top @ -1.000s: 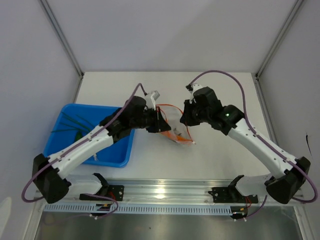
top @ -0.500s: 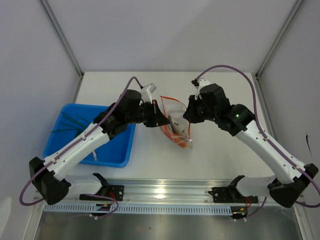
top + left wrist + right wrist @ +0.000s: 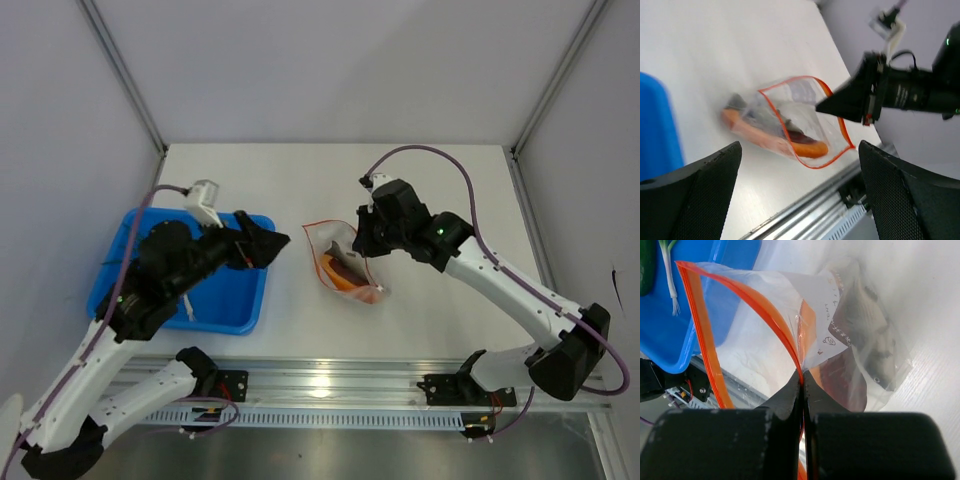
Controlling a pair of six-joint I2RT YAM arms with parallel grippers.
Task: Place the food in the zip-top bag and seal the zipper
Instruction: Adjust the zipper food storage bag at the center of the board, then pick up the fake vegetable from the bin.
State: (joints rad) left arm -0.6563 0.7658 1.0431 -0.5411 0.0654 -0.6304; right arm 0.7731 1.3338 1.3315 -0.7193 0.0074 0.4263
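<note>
r gripper [image 3: 802, 376] pinching zipper [image 3: 740, 290], l gripper [image 3: 278, 241] wide open

your r gripper is clamped on the zipper of 1 zip-top bag [image 3: 340, 240], which lies on the table [image 3: 450, 190] w/ food items inside. l gripper holds nothing, above the edge of 1 blue tray [image 3: 235, 318]. green stalks [image 3: 140, 245] in the tray, count unclear.

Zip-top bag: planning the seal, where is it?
The zip-top bag lies mid-table in the top view, right of the blue tray, zipper pinched by the right gripper.

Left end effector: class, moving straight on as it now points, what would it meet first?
Probably the zip-top bag, centred ahead of the open left end effector in its wrist view. Depth is unclear, so it might touch the table just before the bag.
</note>
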